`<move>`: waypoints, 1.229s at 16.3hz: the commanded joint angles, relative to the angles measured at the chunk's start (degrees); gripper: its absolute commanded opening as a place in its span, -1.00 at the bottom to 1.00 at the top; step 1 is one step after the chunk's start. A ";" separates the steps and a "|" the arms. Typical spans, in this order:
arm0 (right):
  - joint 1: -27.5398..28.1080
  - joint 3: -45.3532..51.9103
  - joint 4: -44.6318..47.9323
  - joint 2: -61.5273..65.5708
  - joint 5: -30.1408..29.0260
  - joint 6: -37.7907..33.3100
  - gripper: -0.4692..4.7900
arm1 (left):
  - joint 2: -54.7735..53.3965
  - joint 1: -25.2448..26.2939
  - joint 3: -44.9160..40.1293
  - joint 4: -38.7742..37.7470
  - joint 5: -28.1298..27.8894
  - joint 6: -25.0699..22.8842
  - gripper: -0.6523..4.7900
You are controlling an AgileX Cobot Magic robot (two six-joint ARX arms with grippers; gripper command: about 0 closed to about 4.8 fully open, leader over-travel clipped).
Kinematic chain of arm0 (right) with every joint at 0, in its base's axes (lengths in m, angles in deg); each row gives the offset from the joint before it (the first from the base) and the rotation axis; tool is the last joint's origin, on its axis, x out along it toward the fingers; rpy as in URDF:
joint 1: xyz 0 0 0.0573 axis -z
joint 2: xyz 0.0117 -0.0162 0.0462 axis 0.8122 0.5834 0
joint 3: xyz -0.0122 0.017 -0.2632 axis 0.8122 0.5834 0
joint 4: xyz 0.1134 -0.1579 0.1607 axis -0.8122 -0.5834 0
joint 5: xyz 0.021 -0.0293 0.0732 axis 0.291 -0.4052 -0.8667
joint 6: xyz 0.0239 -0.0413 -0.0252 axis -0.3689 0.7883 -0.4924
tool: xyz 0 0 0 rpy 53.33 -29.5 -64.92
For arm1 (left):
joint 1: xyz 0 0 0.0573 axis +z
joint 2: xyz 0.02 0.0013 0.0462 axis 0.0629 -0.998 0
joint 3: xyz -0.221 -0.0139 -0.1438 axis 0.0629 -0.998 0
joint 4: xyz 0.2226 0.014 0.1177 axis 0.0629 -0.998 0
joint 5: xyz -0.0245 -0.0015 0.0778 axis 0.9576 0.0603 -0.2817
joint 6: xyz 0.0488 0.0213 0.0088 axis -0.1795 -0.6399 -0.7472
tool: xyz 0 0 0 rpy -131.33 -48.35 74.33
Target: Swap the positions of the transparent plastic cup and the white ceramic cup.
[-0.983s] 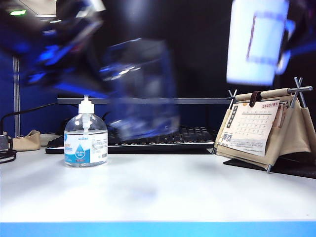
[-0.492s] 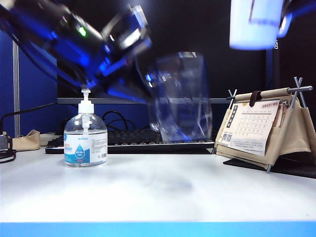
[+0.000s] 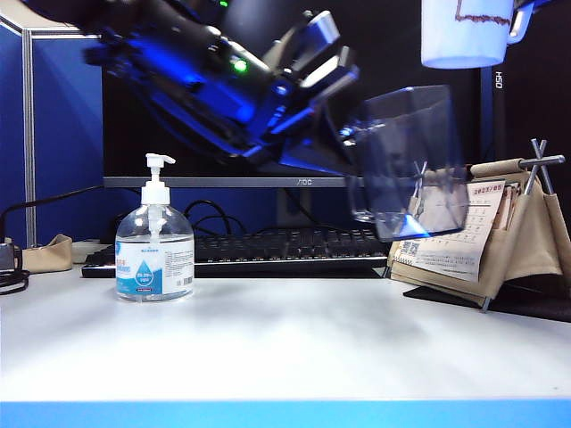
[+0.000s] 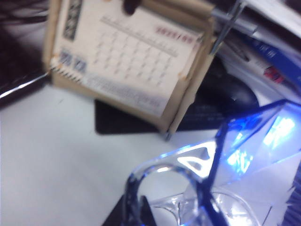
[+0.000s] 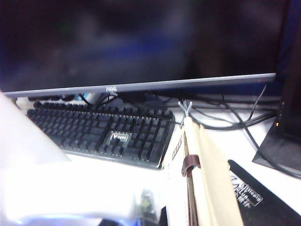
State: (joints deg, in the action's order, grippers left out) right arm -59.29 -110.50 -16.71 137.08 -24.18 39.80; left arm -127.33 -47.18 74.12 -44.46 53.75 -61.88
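Sitting on the white table (image 3: 285,339) at far left is a clear pump bottle (image 3: 154,245) with a blue label, upright, in front of the black keyboard (image 3: 268,250). Above and right of it the left arm is seen reaching across the middle toward the right side. The left gripper (image 3: 352,134) is clamped shut on the transparent plastic cup (image 3: 409,165), which is held in the air, tilted, in front of the desk calendar (image 3: 455,227) and clear of the table. In the left wrist view the cup's rim and faceted wall (image 4: 207,188) are seen blurred close to the camera, above the table, with the calendar (image 4: 127,61) beyond; the fingers themselves are not made out there. A monitor (image 3: 268,89) is seen behind the arm. At upper right the white ceramic cup (image 3: 466,31) is held high, its top cut off by the frame edge, a brownish outline visible on its side. The right gripper (image 3: 522,18) is closed on it at the handle side, only partly in view. In the right wrist view the cup shows as a white blur (image 5: 47,188) near the camera, with the keyboard (image 5: 99,134), monitor edge and calendar top (image 5: 202,174) below.
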 commanded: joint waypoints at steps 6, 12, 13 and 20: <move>-0.09 -0.70 3.37 -0.48 -0.35 -0.50 -0.85 | -8.55 -1.27 1.55 4.70 1.92 2.16 -0.78; -0.09 -0.68 3.37 -0.48 -0.39 -0.50 -0.85 | -12.55 -1.79 7.08 1.68 1.86 1.27 -0.78; -0.09 -0.68 3.37 -0.48 -0.39 -0.50 -0.85 | -13.14 -2.25 7.08 1.68 1.68 1.11 -0.78; -0.09 -0.68 3.41 0.22 -0.42 -0.48 -0.85 | -13.70 -3.41 7.10 1.25 -1.03 -1.36 -0.78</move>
State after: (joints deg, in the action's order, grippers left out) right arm -59.31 -110.50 -16.90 137.58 -24.21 39.85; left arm -141.14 -50.37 80.90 -44.03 52.70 -62.99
